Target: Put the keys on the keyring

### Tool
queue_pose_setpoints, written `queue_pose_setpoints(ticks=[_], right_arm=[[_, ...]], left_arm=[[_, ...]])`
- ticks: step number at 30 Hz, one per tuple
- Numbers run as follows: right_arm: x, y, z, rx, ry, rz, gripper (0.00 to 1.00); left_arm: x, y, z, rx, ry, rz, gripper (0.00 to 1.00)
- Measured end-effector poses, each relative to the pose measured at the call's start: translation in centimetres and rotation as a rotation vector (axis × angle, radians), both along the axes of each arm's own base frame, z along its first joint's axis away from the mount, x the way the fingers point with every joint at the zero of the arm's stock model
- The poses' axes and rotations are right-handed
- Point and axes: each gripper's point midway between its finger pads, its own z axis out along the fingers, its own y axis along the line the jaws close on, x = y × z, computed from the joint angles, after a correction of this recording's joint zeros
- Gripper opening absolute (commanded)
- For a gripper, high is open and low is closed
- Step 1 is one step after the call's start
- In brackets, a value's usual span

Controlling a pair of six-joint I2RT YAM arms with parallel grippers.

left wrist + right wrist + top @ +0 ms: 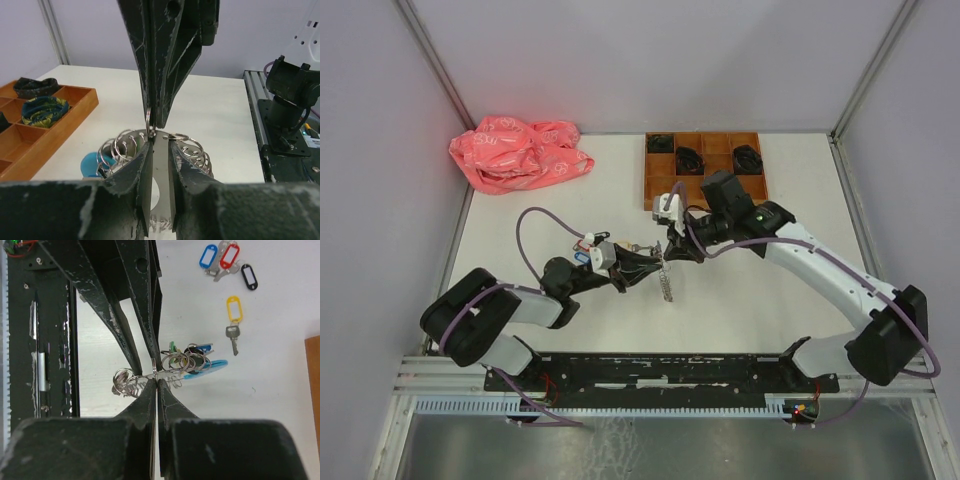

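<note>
Two arms meet at one spot: the left pincer (160, 146) and the right pincer (157, 383) are each clenched on the keyring (187, 362), tip against tip. The left wrist view shows a flat silvery piece gripped between the left fingers. It also shows the right fingers coming down from above, nipped shut on a single wire loop. The right wrist view shows the same meeting from the other side. Loops bunch on both sides of the grip there, and the light-blue curved section (212, 366) sticks out to the right with a few green and dark tags.

From overhead the ring is only a small silvery cluster between the two pincers, near the middle of the surface (610, 190).

Only the right wrist view makes the loose keys plain. A yellow-tagged key (233, 310) lies alone on the surface, well apart from the ring. Beyond it, a blue tag (207, 256), a red tag (230, 255) and a black tag (249, 276) lie close together.

A wooden tray (660, 185) sits just beyond the right pincer. The left wrist view shows dark coiled bundles (35, 86) in its compartments. A crumpled pink bag (520, 152), seen only from overhead, lies at the far left.
</note>
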Motion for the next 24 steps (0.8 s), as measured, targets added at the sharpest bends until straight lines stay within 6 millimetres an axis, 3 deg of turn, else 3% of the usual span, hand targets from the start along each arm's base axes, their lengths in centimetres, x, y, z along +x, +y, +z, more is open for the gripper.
queue_pose_setpoints(ticks=[3,12,24], right_arm=[[0.0,0.0,-0.2,-0.125,0.015,0.012,0.01],[0.0,-1.7,-2.2,-0.483,0.004,-0.011,0.01],[-0.3,-2.3,-2.5,-0.66,-0.055,0.011,0.01]], left_arm=[[-0.1,0.1,0.8,-0.003,-0.036,0.003,0.28],[0.0,0.2,0.2,0.025,-0.045,0.01,0.32],[0.4,-0.2,-1.1,0.042,-0.023,0.008,0.34]])
